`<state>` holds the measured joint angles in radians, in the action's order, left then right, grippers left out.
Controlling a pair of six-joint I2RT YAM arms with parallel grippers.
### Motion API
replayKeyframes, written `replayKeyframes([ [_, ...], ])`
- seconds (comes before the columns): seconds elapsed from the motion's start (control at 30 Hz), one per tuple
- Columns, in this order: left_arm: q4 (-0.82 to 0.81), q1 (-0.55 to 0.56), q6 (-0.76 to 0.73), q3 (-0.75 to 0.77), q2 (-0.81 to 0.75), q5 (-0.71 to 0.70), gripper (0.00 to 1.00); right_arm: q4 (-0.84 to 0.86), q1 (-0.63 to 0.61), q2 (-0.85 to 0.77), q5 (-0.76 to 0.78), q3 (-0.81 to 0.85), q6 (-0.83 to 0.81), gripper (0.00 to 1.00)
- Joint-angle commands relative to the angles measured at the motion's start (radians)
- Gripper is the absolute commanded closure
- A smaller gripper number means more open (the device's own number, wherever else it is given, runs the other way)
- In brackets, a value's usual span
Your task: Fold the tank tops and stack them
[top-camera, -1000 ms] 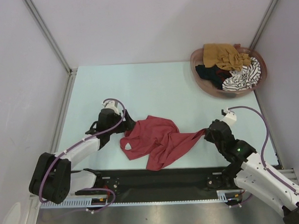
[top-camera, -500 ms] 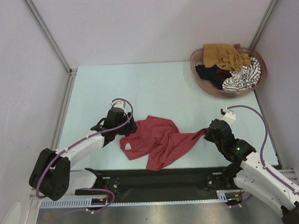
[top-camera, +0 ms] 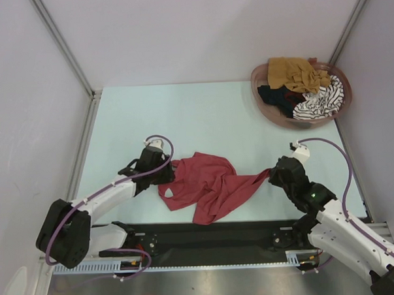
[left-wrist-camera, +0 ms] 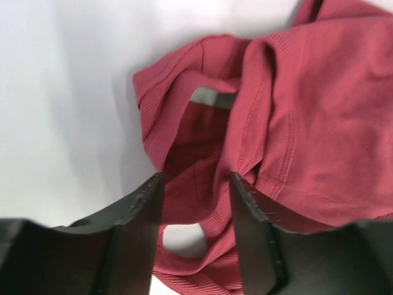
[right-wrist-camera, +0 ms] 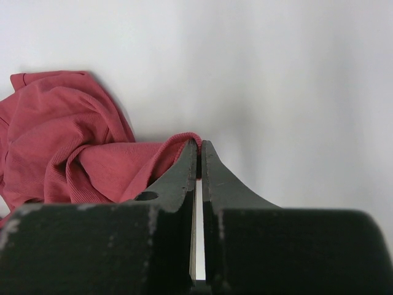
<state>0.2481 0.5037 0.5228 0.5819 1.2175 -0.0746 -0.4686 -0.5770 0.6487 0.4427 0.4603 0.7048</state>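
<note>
Left end effector (left-wrist-camera: pixel 196 181), wide, is brought over dark red tank top (top-camera: pixel 208 179) strap; right end effector (right-wrist-camera: pixel 199 147) is kept clamped on its edge; spreading grip likely next.

We log one pinkish-brown oval plastic basket (top-camera: pixel 284 121), sitting at the far right corner of the pale green table (top-camera: pixel 202 114).

We look down from high behind on the whole bench (top-camera: pixel 182 115). Our two wrist views sit close and low over the dark red tank top (top-camera: pixel 208 183), which all three share.
</note>
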Motion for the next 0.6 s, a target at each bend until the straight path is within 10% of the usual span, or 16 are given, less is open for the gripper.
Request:
replayKeyframes([
  [0.0,-0.007,0.002,0.006,-0.019,-0.003,0.021,0.5,0.031,0.006,-0.006,0.004,0.008,-0.014,1.0],
  [0.2,-0.038,0.002,-0.004,-0.033,0.077,0.136,0.66,0.045,0.012,0.023,-0.001,0.02,-0.027,1.0],
  [0.3,-0.046,0.004,-0.001,-0.037,0.074,0.131,1.0,0.047,0.016,0.032,0.001,0.032,-0.034,1.0],
  [0.57,0.06,-0.022,0.019,0.12,-0.009,-0.077,1.0,0.166,0.055,0.136,-0.025,0.089,-0.097,1.0],
])
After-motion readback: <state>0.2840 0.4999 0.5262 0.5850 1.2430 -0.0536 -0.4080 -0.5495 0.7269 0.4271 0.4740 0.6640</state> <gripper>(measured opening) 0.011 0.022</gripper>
